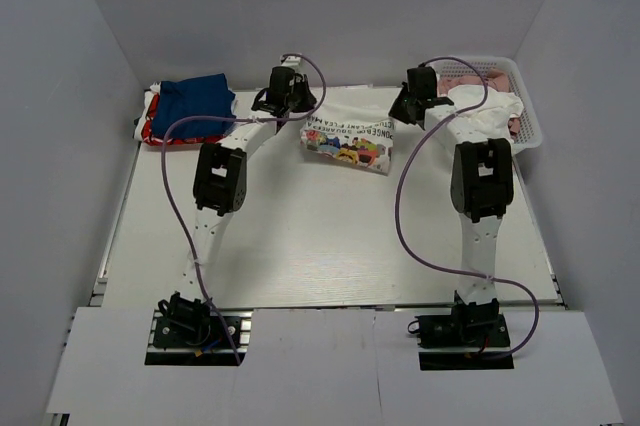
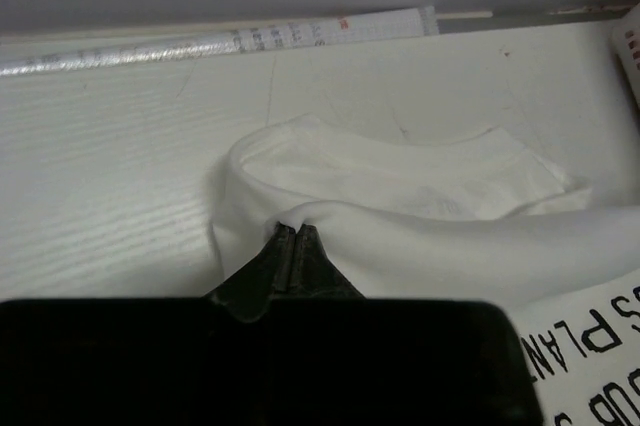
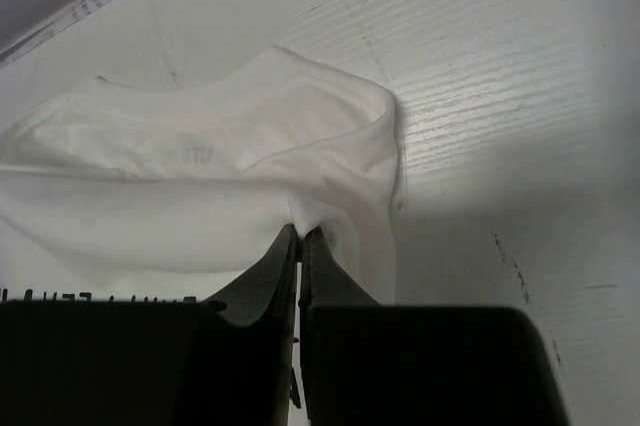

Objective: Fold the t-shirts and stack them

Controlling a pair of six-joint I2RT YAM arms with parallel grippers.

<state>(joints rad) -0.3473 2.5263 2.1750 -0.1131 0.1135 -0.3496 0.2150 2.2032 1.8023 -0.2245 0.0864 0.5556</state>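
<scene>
The white t-shirt (image 1: 350, 136) with a colourful cartoon print and black lettering lies partly folded at the back middle of the table. My left gripper (image 1: 297, 106) is shut on its left edge; in the left wrist view the fingertips (image 2: 294, 231) pinch a fold of white cloth (image 2: 400, 186). My right gripper (image 1: 400, 111) is shut on its right edge; in the right wrist view the fingertips (image 3: 301, 234) pinch white cloth (image 3: 200, 146). A folded royal-blue shirt (image 1: 195, 101) lies on a red one (image 1: 152, 132) at the back left.
A white basket (image 1: 528, 124) at the back right holds more white and pink cloth (image 1: 485, 106). A ruler strip (image 2: 230, 41) runs along the table's back edge. Grey walls close in on the left, back and right.
</scene>
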